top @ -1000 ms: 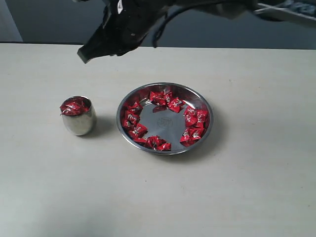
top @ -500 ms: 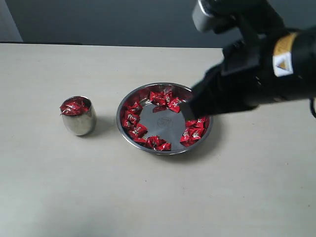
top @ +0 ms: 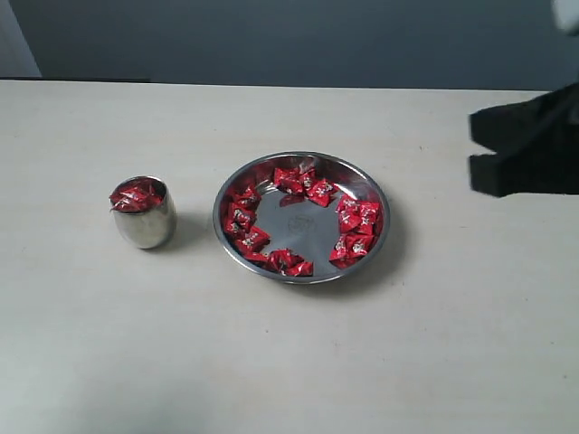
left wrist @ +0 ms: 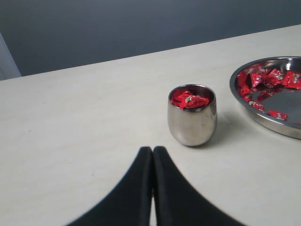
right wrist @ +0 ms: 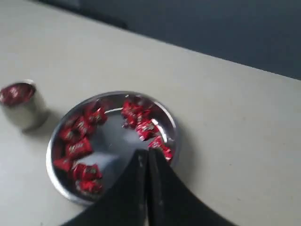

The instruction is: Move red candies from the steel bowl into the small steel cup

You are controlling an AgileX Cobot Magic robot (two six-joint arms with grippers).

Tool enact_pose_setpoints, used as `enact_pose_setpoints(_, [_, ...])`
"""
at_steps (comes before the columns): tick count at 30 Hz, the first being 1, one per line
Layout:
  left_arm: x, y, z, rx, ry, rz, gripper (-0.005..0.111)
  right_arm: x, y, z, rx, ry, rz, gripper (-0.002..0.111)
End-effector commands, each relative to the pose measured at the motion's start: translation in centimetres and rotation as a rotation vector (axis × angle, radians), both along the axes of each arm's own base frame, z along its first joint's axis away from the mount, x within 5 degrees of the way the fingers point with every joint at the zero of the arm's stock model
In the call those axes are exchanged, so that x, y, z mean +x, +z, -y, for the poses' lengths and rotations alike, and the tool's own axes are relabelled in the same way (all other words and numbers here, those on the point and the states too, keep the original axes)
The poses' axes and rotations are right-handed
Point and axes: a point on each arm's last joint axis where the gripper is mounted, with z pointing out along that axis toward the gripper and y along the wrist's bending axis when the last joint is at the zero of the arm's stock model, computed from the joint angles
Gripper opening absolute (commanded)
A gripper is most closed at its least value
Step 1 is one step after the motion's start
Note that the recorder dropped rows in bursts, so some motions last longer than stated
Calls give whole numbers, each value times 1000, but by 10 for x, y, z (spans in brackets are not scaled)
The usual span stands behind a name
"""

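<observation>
left claw [left wrist: 152, 149]: pressed together, nothing pinched, near small rounded steel cup [top: 145, 226]
right claw [right wrist: 146, 153]: pressed together, nothing pinched
red-wrapped candies [top: 348, 217]: ringed inside wide shallow steel bowl [top: 303, 155]; more heaped in cup
cup: left of bowl, apart, on pale bench [top: 271, 362]

A robotics lab or test bench, by the look of it: a plain pale beige surface [top: 289, 362] backed by a bare dark blue-grey wall [top: 271, 41], a black robot arm [top: 525, 176] showing at the right edge, and, laid out on the surface, a wide shallow polished steel bowl [top: 298, 231] and a small rounded steel cup [top: 145, 231].
</observation>
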Motion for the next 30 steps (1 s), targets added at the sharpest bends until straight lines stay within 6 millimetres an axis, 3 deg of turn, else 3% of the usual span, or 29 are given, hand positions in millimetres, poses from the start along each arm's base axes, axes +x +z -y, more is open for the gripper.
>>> enact_pose_setpoints(1, [0,1,0,-8,-3,14,0,-20,-29,48,168,-272,40,0])
enact_pose_setpoints(5, [0,1,0,-8,-3,14,0,-50,-54,70,143,-390,107,0])
enact_pose_setpoints(16, [0,1,0,-8,-3,14,0,-86,-102,75,147,-378,195,0])
enact_pose_setpoints(20, [0,1,0,-8,-3,14,0,-95,-131,76,152,-377,218,0])
enact_pose_setpoints(30, [0,1,0,-8,-3,14,0,-98,-131,90,55,-593,265,0])
